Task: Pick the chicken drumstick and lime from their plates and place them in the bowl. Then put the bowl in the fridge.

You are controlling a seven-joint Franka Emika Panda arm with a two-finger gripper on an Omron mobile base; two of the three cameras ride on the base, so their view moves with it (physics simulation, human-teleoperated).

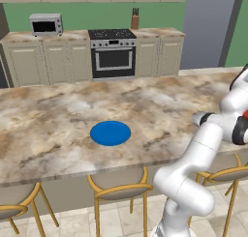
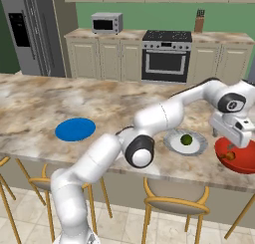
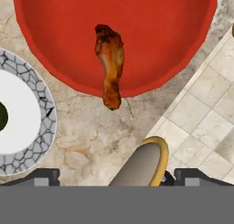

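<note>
- the end effector [image 2: 234,149] is wide open, holding nothing, above the bowl [image 3: 59,45].
- the chicken drumstick [image 3: 109,65] lies over the bowl's rim, so it may slip onto the counter [image 3: 100,136].
- the lime [image 2: 186,139] sits on its plate [image 2: 198,147].

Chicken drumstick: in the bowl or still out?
In. The chicken drumstick lies in the red bowl, thin end overhanging the rim; open gripper above.

Drumstick [image 3: 109,63] in red bowl [image 3: 59,49]; lime [image 2: 187,139] on patterned plate [image 2: 196,147].
</note>
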